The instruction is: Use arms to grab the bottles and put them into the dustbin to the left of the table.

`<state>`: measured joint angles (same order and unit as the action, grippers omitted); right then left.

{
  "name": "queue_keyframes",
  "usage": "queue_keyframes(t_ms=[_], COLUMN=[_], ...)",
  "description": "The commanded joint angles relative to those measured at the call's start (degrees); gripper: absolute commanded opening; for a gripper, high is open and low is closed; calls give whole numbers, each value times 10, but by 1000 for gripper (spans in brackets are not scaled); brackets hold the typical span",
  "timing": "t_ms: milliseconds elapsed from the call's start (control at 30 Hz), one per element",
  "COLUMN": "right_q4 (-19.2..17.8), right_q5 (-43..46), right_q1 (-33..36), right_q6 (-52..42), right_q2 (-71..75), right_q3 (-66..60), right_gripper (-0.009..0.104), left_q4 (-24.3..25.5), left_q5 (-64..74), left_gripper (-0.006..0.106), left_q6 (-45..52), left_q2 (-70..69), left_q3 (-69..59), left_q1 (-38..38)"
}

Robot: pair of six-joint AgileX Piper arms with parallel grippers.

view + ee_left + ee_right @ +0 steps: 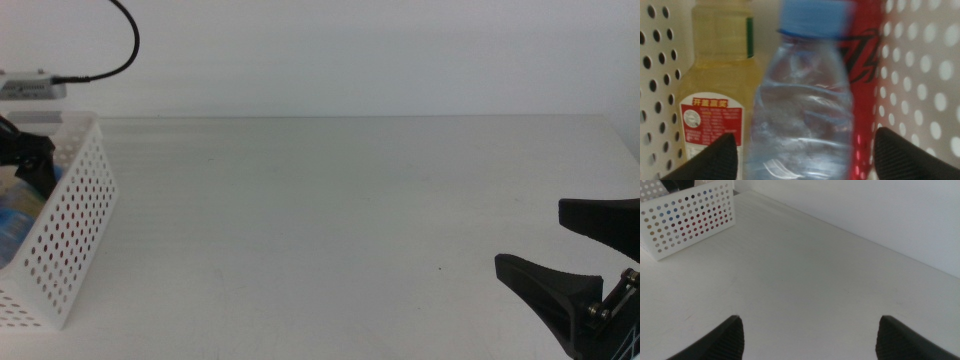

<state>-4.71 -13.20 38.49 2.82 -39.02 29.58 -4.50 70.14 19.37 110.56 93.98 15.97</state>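
Right gripper (560, 255): nearest the middle camera, low at the picture's right edge; its two dark jaws are spread wide over bare bench, holding nothing.
Bench (340, 220): one broad white matte top, by far the largest thing in view, running back to a pale wall.
Dustbin (75, 235): one white perforated basket at the bench's left side; from the right wrist camera it sits well apart from that gripper, with colours showing through its holes.
Left arm: reaches into the dustbin from the left, only its dark end showing above the rim in the middle view, a black cable looping over it.
Left gripper (805, 155): inside the dustbin, jaws parted on either side of the water bottle; whether they touch it cannot be told.
Bottles: three, all in the dustbin.
Yellow juice bottle (720, 80): against one perforated wall, red-and-white label facing the wrist camera.
Water bottle (802, 115): clear, blue cap, closest to the left wrist camera, between the other two.
Red can (865, 60): beside the opposite wall, largely hidden behind the water bottle.
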Motion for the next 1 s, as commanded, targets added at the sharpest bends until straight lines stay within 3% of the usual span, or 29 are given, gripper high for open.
queue_keyframes(t_ms=[0,167,333,633,967], right_q4=[-3,-3,-3,-3,-3], right_q5=[43,43,43,43,43], right_q1=[1,1,1,1,1], right_q6=[-6,-6,-6,-6,-6], right_q2=[0,0,0,0,0], right_q3=[16,16,16,16,16], right_gripper=[74,74,74,74,74], left_q4=[-13,-1,-30,-53,-53], left_q5=[52,51,11,-93,-260], left_gripper=[90,90,90,90,90], left_q6=[-8,-54,-67,-75,-79], left_q2=[-49,-96,-168,-282,-410], left_q3=[19,19,19,11,-152], left_q1=[-11,-33,-64,-178,-239])
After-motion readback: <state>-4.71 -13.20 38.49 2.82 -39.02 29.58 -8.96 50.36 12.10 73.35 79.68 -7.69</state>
